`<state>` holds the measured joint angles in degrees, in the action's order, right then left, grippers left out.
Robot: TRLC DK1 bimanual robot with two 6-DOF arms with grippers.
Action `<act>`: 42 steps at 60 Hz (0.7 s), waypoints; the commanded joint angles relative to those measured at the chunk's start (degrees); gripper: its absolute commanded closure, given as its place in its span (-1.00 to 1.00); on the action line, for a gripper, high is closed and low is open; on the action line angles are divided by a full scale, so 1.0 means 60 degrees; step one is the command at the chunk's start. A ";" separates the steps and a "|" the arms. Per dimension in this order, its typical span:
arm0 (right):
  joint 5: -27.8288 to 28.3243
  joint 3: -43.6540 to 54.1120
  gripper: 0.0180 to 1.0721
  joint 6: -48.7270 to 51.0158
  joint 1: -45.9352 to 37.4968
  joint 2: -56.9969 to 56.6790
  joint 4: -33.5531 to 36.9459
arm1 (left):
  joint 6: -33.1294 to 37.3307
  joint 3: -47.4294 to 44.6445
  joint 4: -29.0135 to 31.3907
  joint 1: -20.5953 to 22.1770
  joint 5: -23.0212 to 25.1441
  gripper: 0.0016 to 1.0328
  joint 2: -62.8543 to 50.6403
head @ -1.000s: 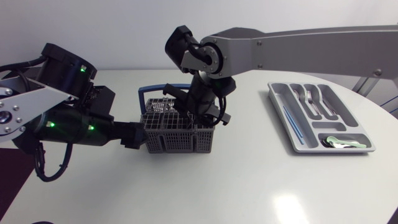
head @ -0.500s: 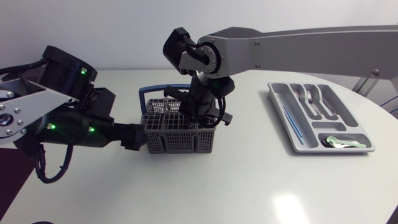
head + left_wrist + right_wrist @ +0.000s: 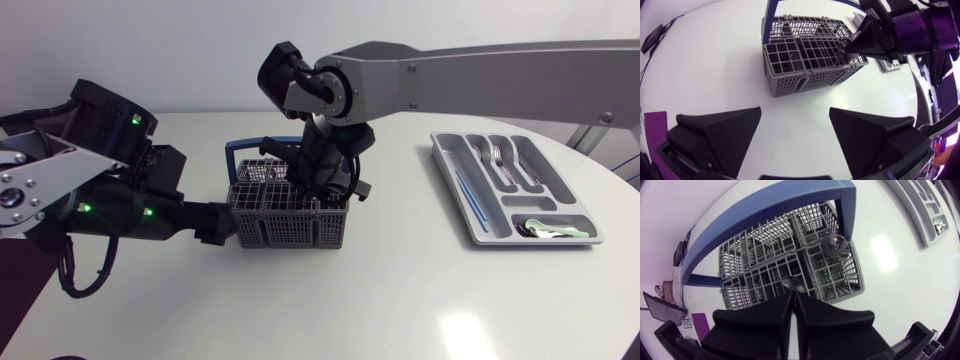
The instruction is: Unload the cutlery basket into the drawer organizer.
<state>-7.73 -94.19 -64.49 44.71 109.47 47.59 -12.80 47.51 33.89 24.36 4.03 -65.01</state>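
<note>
**Progress.** The drawer organizer (image 3: 557,182) sits on the table's right side and is partly filled. It holds forks (image 3: 503,162) in a middle slot, a thin blue item (image 3: 470,195) in the long side slot, and a green-and-white item (image 3: 548,228) in the end compartment.

The cutlery basket (image 3: 290,225) stands mid-table, well apart from the organizer. At least a spoon (image 3: 791,283) and a second spoon (image 3: 835,246) remain in it, so unloading is judged unfinished.

The right gripper (image 3: 794,296) reaches down into the basket. Its fingers are drawn to a narrow slit and appear clamped on the spoon. The left gripper (image 3: 795,125) is spread wide, beside the basket wall and holding nothing.

**Obscured.**
- The basket's mesh cells and blue handle (image 3: 765,215) hide any further contents.
- The actual finger contact on the spoon is hidden.
- The blue and green-and-white items are too small to identify.
</note>
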 commanded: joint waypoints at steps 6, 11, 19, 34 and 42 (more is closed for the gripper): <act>-0.0104 0.0040 0.88 0.0040 0.0107 -0.0271 0.0154 | 0.0214 -0.0242 -0.0096 -0.0076 0.0031 -0.85 0.0128; -0.0075 0.0069 0.88 0.0055 0.0093 -0.0462 0.0139 | 0.0199 -0.0242 -0.0096 -0.0061 0.0031 -0.85 0.0128; -0.0060 0.0186 0.89 0.0069 0.0093 -0.0813 0.0007 | 0.0185 -0.0242 -0.0096 -0.0032 0.0031 -0.85 0.0142; 0.0160 0.0464 0.88 0.0069 0.0019 -0.1355 -0.0213 | 0.0170 -0.0213 -0.0126 0.0012 0.0031 -0.85 0.0128; 0.0394 0.0508 0.88 0.0069 -0.0025 -0.1707 -0.0242 | 0.0155 -0.0169 -0.0126 0.0071 0.0031 -0.85 0.0128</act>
<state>-5.61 -92.27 -64.29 44.91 101.34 46.48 -12.82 47.29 33.52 24.45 4.03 -64.97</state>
